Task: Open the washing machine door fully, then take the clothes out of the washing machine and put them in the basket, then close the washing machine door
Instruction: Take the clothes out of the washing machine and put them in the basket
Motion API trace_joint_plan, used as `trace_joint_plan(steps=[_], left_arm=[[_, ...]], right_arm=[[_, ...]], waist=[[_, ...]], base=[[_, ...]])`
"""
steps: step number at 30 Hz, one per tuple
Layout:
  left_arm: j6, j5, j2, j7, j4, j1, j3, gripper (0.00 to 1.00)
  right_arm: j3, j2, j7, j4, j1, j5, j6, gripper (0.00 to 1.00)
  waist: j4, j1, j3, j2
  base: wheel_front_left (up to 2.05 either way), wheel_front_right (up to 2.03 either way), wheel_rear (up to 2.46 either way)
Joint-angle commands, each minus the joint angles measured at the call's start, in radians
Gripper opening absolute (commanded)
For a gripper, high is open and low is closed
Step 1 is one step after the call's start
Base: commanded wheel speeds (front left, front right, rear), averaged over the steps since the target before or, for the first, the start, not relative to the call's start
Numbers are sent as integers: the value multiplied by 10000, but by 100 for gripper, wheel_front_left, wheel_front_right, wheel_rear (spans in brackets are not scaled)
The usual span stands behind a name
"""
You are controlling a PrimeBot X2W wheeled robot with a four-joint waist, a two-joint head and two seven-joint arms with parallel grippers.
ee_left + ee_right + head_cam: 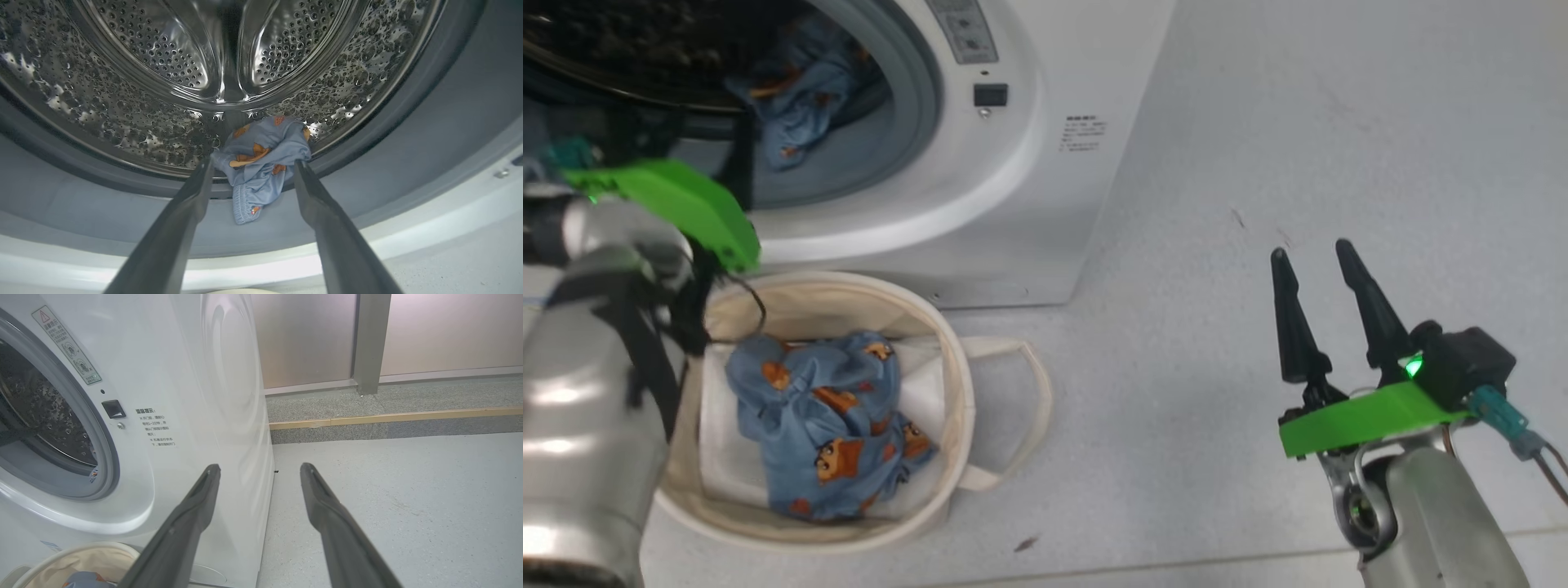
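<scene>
**One More Blue Heap to Grab**

The left gripper (253, 163) points into the washing machine (1029, 204). Its two fingers are wide apart and hold nothing. The clothes (261, 143), blue with little orange figures, lie right between the finger tips. They sit at the near lip of the shiny drum (122, 102), and one end hangs onto the grey rubber ring (102, 212).

To do this well, the arm should likely push in a bit more, so the fingers go around the thick middle of the heap. Then it can squeeze and lift high, so nothing snags on the ring.

Another blue bundle (829, 425) lies in the basket (849, 282), just in front of the machine. The right gripper (1311, 249) hangs far to the right, fingers apart and empty.

The floor (1258, 122) is pale grey and speckled. Beyond the machine stand frosted wall panels (306, 335), a grey post (369, 339) and a wooden strip (388, 416).
</scene>
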State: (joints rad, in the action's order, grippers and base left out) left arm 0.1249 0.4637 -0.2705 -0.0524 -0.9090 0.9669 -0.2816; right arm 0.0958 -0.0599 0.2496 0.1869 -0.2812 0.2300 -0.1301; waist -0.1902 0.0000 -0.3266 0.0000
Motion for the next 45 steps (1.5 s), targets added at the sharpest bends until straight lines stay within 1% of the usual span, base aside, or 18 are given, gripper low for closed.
trace_joint_plan(steps=[1,8,10,11,16,22,25,33,34,41,45], left_arm=[[54,331,-417,143,-180,904,143,100],[56,755,-704,514,-1693,2511,-598,100],[56,802,-739,526,-1864,2698,-670,100],[56,930,-792,599,-2154,3017,-813,100],[56,1450,-915,911,-2449,3544,-1182,100],[57,2019,-1008,1239,-2456,3749,-1819,100],[57,2085,-1053,1326,-2673,3810,-2138,100],[57,2300,-1008,947,-3107,3783,-2639,100],[57,2387,-988,876,-3129,3750,-2643,0],[57,2777,-987,208,-3124,3636,-2849,0],[57,3027,-962,-562,-2966,3505,-2919,0]], right_arm=[[168,67,122,-401,-296,-64,-6,100],[108,80,122,-664,-604,-35,-6,100],[98,81,122,-689,-628,-25,-6,100],[76,85,122,-739,-664,-9,-6,100],[-5,92,122,-845,-705,41,-6,100],[-45,95,122,-905,-672,82,-6,100],[-28,95,122,-913,-676,37,-6,100],[-41,96,122,-933,-627,-114,-6,100],[-39,96,122,-923,-613,-119,-6,100],[-61,96,122,-881,-593,-129,-6,100],[-120,96,122,-823,-568,-141,-6,100]], waist=[[-282,0,-451,0],[-649,0,-1398,0],[-697,0,-1522,0],[-787,0,-1766,0],[-960,0,-2236,0],[-980,0,-2469,0],[-967,0,-2491,0],[-946,0,-2461,0],[-947,0,-2448,0],[-899,0,-2325,0],[-781,0,-2084,0]], base=[[0,0,0],[0,0,0],[0,0,0],[0,0,0],[0,0,0],[0,0,0],[0,0,0],[0,0,0],[0,0,0],[0,0,0],[0,0,0]])
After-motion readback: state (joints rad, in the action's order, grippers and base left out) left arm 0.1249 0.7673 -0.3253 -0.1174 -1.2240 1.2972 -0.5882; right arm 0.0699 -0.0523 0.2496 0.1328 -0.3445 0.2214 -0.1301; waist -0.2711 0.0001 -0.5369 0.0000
